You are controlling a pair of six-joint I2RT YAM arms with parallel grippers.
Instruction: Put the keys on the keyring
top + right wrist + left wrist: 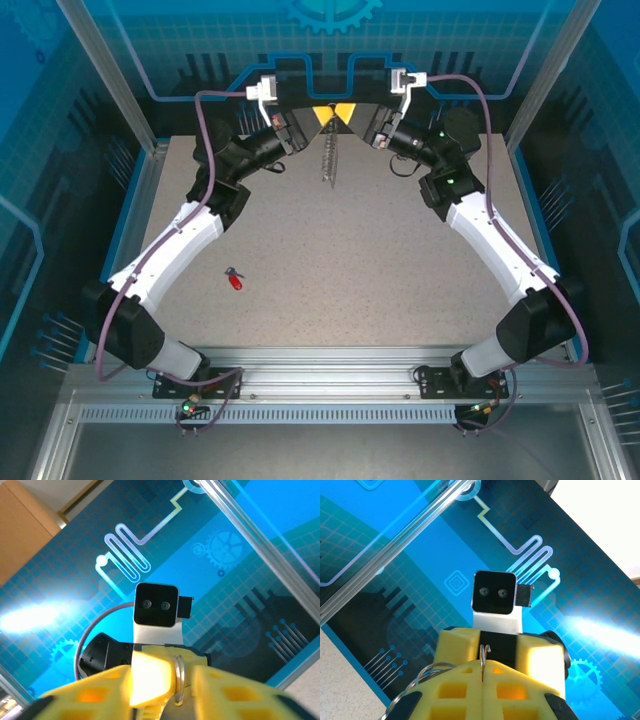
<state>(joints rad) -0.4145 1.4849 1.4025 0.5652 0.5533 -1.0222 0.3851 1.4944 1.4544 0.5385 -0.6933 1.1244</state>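
Observation:
At the back centre of the table both grippers meet, tip to tip. From them hangs the keyring (328,160), a string of small silvery rings reaching down toward the table. My left gripper (318,117) is shut on one thin silvery ring (484,654), and more rings (415,679) loop out to its left. My right gripper (345,113) is open; a ring (179,679) stands in the gap between its yellow fingers (240,695). One small key (236,283) with a red head lies on the table at the near left, far from both grippers.
The speckled table (380,260) is walled by blue printed panels (330,50) and metal frame posts (100,70). The arm bases sit on the rail (330,375) at the near edge.

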